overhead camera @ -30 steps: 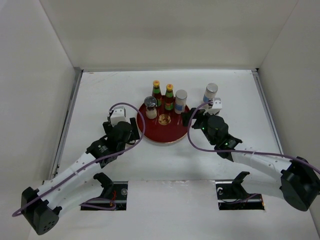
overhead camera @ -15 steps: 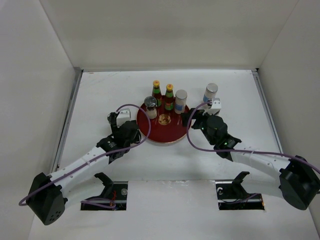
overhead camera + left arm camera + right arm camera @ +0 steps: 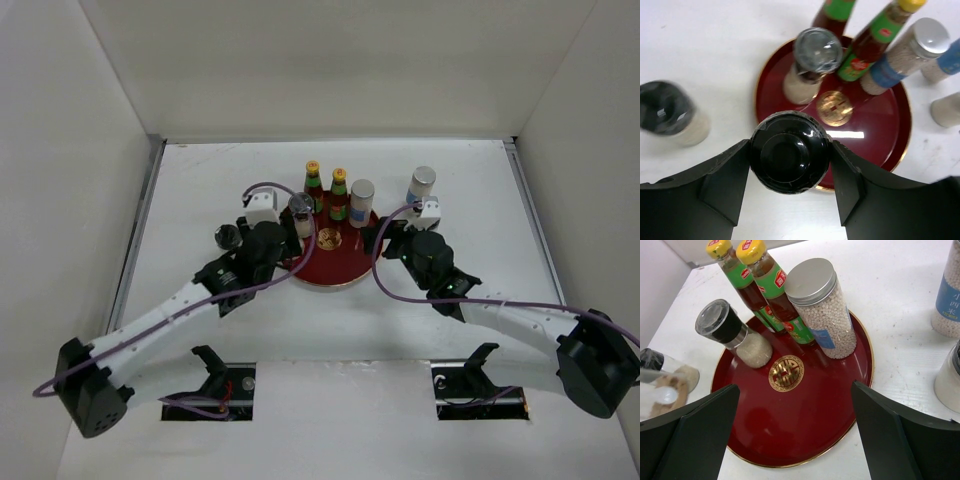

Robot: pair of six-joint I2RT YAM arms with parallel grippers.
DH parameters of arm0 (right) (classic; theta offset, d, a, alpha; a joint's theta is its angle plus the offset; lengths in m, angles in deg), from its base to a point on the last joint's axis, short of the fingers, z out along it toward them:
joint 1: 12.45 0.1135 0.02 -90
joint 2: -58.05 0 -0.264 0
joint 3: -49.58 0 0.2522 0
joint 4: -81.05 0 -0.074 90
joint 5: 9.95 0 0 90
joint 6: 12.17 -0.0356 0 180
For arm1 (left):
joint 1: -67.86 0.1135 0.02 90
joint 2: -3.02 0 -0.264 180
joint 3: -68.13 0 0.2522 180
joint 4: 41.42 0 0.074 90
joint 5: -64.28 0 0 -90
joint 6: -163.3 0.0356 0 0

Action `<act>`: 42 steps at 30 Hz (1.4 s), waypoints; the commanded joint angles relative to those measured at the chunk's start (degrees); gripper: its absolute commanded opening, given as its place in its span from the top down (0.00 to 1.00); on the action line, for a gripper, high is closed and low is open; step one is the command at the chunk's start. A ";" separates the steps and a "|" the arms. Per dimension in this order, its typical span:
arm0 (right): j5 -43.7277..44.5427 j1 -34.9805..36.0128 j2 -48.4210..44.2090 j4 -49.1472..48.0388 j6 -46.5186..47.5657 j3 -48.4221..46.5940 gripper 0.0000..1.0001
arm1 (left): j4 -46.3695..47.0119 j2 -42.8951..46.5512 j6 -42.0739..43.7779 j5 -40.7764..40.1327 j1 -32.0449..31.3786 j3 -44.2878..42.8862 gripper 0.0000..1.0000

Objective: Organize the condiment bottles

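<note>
Our left claw (image 3: pixel 790 165) pinches a dark-lidded jar (image 3: pixel 789 150) by the red tray (image 3: pixel 890 135), likely to seat it there; right claw (image 3: pixel 795 432) spread.

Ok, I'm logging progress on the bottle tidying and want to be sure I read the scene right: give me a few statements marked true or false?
1. Both yellow-capped sauce bottles stand on the red tray. True.
2. The left claw is empty. False: it is closed on a dark-lidded jar, held at the tray's rim.
3. Both silver-capped shakers are on the tray. False: one silver-capped shaker is on it, the other shaker stands on the table beside the tray.
4. The right claw is open, with nothing between its fingers. True.
</note>
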 commanded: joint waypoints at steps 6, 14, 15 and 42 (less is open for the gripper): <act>0.19 -1.15 -2.76 -3.68 -0.94 -0.22 0.00 | 23.48 -21.77 5.24 4.89 -2.45 -9.25 0.59; 0.89 -2.47 -2.32 -2.54 -2.17 -0.22 0.00 | 30.60 -37.59 8.06 6.39 -0.87 -17.25 0.55; 0.98 -2.56 -2.32 -2.54 -2.26 -0.22 0.00 | 30.61 -38.66 8.32 6.21 -0.69 -17.78 0.54; 1.42 -3.88 -1.00 -2.28 -2.96 -0.48 0.00 | 2.56 1.24 2.61 -2.51 16.78 7.52 0.14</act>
